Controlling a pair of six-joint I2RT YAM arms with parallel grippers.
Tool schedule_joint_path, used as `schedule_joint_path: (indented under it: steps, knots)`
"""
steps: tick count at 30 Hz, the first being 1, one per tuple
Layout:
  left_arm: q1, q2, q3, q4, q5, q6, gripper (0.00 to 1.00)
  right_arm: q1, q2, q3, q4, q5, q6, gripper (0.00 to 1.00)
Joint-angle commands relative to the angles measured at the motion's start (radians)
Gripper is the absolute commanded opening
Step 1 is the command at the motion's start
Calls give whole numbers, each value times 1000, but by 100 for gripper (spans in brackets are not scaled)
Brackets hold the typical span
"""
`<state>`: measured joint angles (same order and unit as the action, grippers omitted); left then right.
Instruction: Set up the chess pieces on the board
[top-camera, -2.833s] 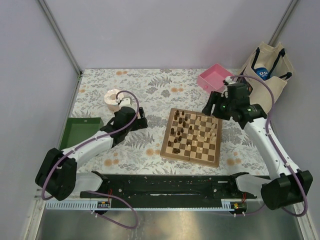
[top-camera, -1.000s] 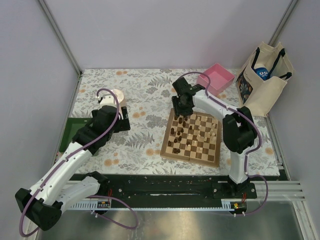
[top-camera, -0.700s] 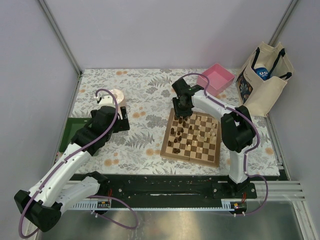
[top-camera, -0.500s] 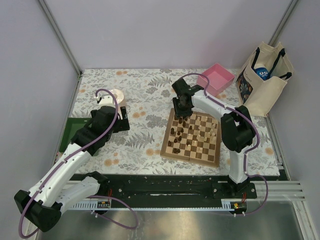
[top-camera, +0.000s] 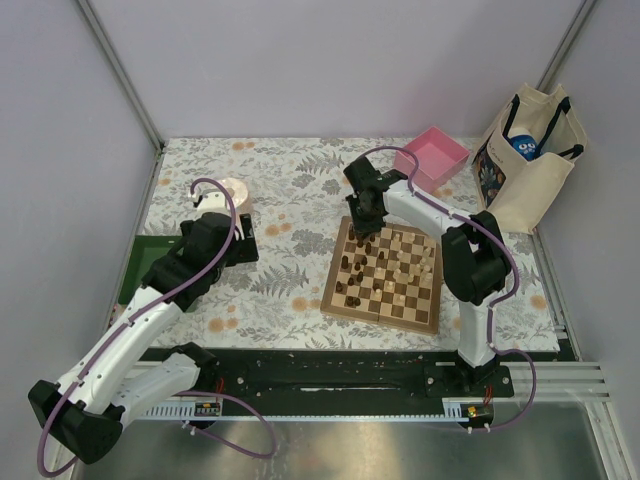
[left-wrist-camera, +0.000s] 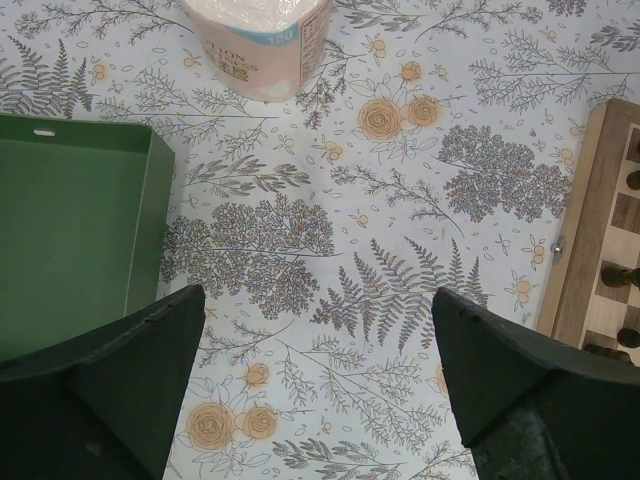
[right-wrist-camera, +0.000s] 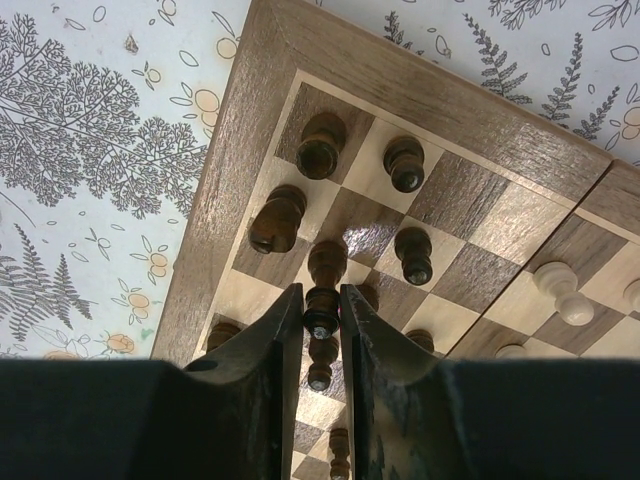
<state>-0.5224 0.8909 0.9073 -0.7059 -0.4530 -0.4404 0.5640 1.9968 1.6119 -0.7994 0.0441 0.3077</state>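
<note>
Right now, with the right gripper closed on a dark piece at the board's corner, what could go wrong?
1. Several other dark pieces stand tight around the right gripper; any sideways move could topple them.
2. The held dark piece is pinched only by the fingertips, so it might tilt or slip onto the board.

board (right-wrist-camera: 232, 165): wood, visible grain, mild sheen on squares
chess pieces (right-wrist-camera: 322, 143): turned wood, dark ones glossy
desk (left-wrist-camera: 330, 250): matt floral-print covering
green tray (left-wrist-camera: 70, 230): smooth, matt
pink tray (top-camera: 412, 162): smooth, plastic-looking
bag (top-camera: 525, 165): pale woven cloth
right gripper (right-wrist-camera: 320, 300): matt black, plastic-looking
</note>
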Motion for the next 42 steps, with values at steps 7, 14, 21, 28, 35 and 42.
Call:
schedule_joint_path:
  steps: [7, 14, 21, 28, 35, 42]
  knots:
    - [5, -30, 15, 20, -24, 11, 99, 13, -41, 42, -11, 17, -12, 20]
    - [5, -44, 12, 20, -23, 8, 99, 34, -92, 54, -27, 20, -19, 19]
    - [5, -49, 10, 20, -16, 5, 99, 62, -95, 51, -40, 25, -10, 19]
    - [5, -55, 5, 20, -16, 3, 99, 80, -86, 37, -40, 10, 4, 19]
    - [5, -52, 5, 19, -19, 3, 99, 103, -67, 39, -32, 10, 19, 19]
    - [5, -46, 7, 20, -15, 3, 99, 106, -56, 23, -29, 14, 30, 19]
